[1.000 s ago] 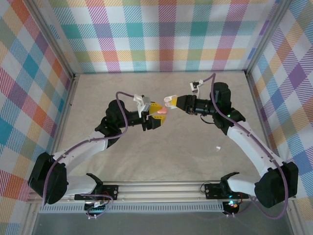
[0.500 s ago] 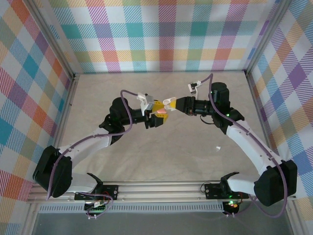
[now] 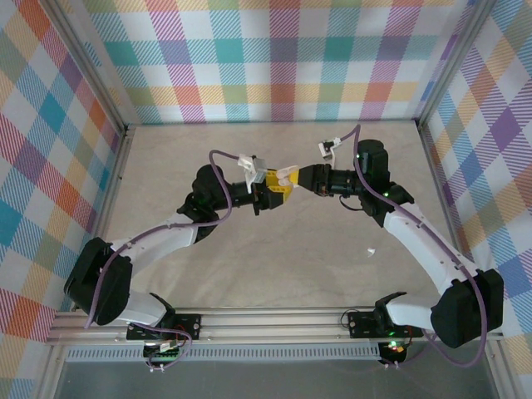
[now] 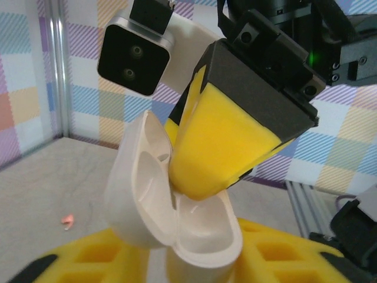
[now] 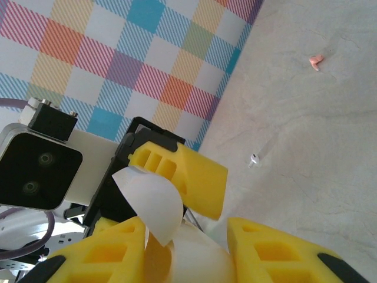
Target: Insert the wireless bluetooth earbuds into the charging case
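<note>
Between blocky yellow pads [image 4: 283, 256], the smooth rounded charging case [image 4: 200, 236] gapes open.

No text, label, brand, number or sign can be read in any of the views.
</note>
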You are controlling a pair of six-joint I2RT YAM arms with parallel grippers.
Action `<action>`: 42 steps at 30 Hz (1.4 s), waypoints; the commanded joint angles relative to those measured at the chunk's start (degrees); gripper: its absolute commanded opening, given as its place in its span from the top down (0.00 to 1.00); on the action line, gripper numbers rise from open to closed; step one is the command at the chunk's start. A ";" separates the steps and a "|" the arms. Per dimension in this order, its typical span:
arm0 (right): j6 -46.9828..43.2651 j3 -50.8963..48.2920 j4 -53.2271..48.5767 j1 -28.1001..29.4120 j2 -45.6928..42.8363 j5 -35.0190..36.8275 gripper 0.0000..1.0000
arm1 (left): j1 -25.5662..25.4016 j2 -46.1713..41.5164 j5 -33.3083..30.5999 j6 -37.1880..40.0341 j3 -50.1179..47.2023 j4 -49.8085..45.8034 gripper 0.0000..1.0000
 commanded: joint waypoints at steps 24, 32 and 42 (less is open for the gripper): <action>-4.94 4.45 -52.48 -2.80 -10.92 53.16 0.34 | 0.50 -3.45 -7.06 6.24 -5.23 -7.62 0.86; -1.45 -7.92 -56.25 -13.14 -6.10 54.39 0.33 | 0.50 -7.53 -0.28 10.28 -7.93 -9.19 0.87; 4.92 -21.11 -47.99 -17.49 -6.16 49.07 0.34 | -2.67 -18.04 3.74 25.53 -11.44 -15.64 0.88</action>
